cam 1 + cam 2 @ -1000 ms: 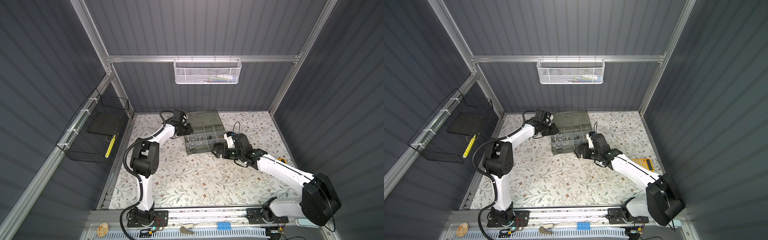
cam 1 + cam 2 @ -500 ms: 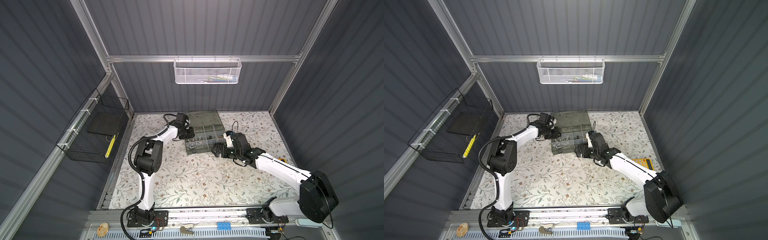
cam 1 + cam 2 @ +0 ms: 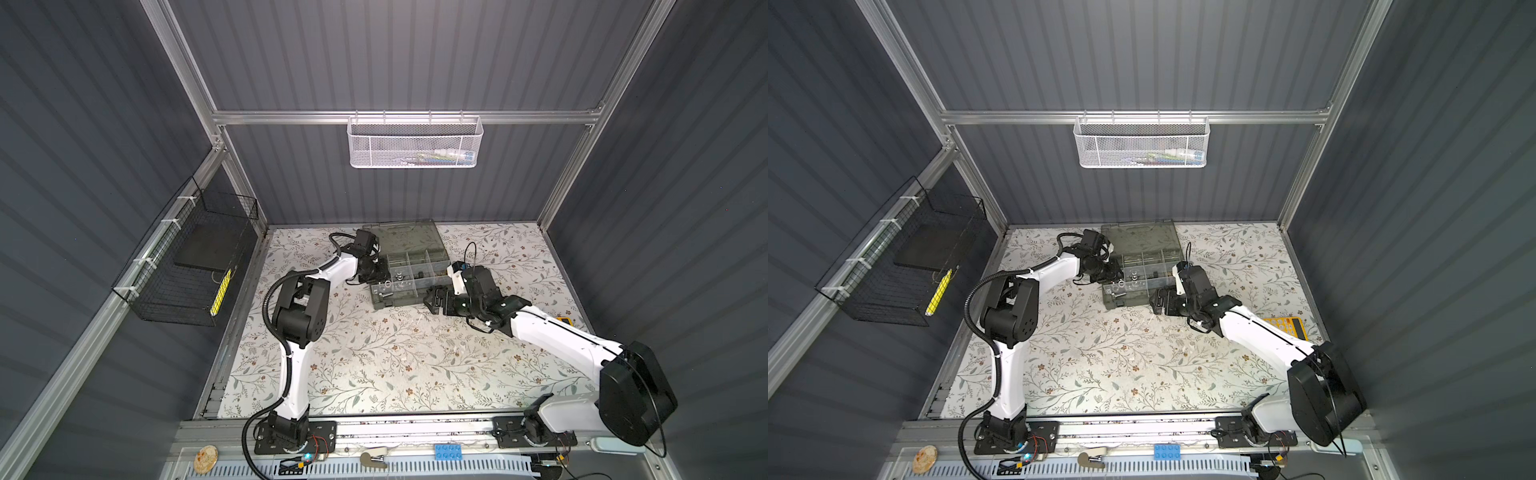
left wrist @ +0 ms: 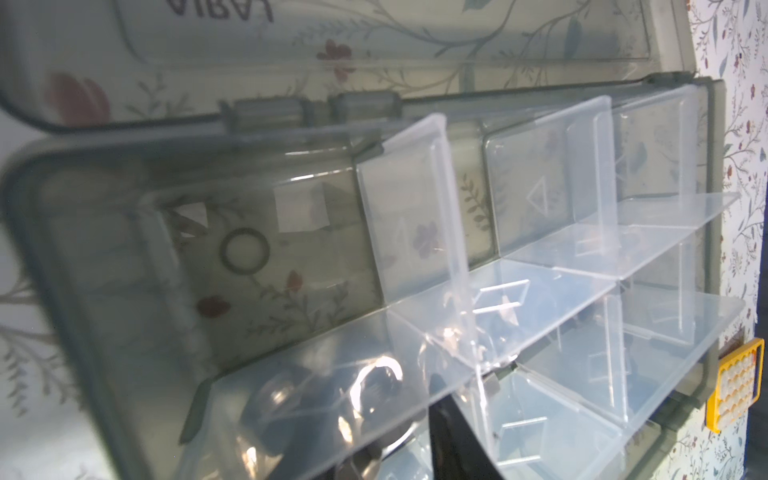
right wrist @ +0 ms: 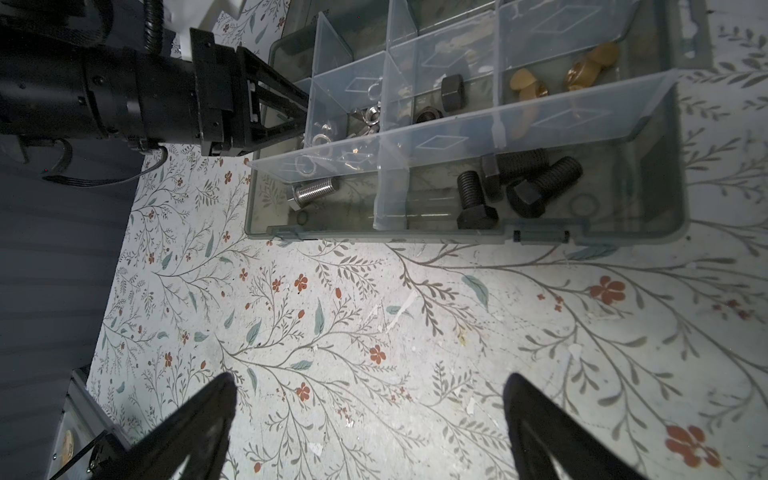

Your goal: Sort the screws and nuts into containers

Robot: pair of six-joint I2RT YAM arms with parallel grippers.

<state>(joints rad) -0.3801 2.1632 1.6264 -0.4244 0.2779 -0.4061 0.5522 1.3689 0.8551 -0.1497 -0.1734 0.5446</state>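
Screws and nuts (image 5: 452,89) lying by kind in the compartments (image 5: 615,195) of the open organiser case (image 5: 457,236) at the far middle of the tabletop (image 5: 374,316): black bolts (image 5: 540,183) in the row nearest the right hand (image 5: 370,376), a silver bolt (image 5: 313,192) one divider over, silver nuts (image 5: 365,116) in the row behind, brass pieces (image 5: 528,83) further along that row. No loose fastener to be made out on the tabletop in any view. Left hand (image 5: 305,113) at the case's end wall, tips at the silver-nut compartment; its jaws partly open and opening; cannot tell any load between them. Right hand spread wide and empty, low over bare tabletop just in front of the case. Probably a drop of one more piece into that end compartment. To do it well: keep the tips inside the wall and off the clear divider (image 5: 457,137), let go low to prevent a bounce into the neighbouring compartment, then lift straight up before swinging away. Avoid leaning on the case, light-looking and apt to slide; keep the right hand apart from its front edge, ready to steady against a shift.
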